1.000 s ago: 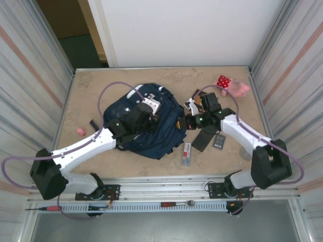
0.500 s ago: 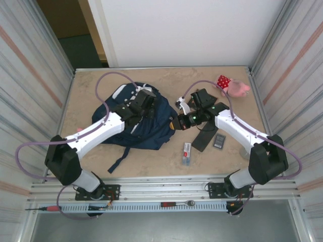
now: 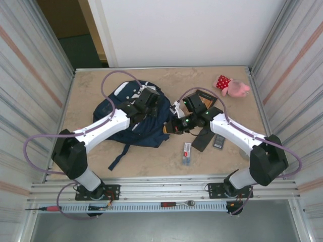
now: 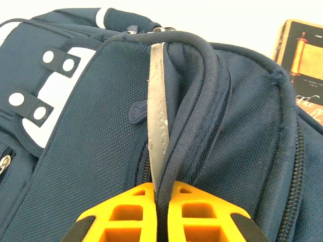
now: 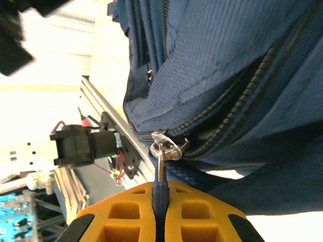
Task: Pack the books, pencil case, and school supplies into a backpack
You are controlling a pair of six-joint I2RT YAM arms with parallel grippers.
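Observation:
The navy backpack (image 3: 132, 115) lies left of centre on the table. My left gripper (image 3: 147, 97) (image 4: 161, 201) is shut on a piped edge of its fabric, next to a pale reflective stripe (image 4: 157, 101). My right gripper (image 3: 171, 128) (image 5: 160, 201) is at the bag's near right edge, shut on a metal zipper pull (image 5: 161, 151) of a partly open zipper (image 5: 232, 101). The brown book (image 3: 203, 98) (image 4: 305, 60) lies flat behind the right arm. The black pencil case (image 3: 203, 139), the grey calculator (image 3: 219, 141) and the white pack (image 3: 187, 151) lie right of the bag.
A pink plush toy (image 3: 233, 86) sits at the far right corner. Metal side walls (image 3: 45, 101) close in the table. A dark strap (image 3: 119, 157) trails from the bag toward the front rail (image 3: 161, 194), where hand tools (image 3: 177, 203) lie.
The backpack has been pulled back and to the left by my left gripper. My right gripper has moved left and nearer along the bag's right edge, uncovering the book.

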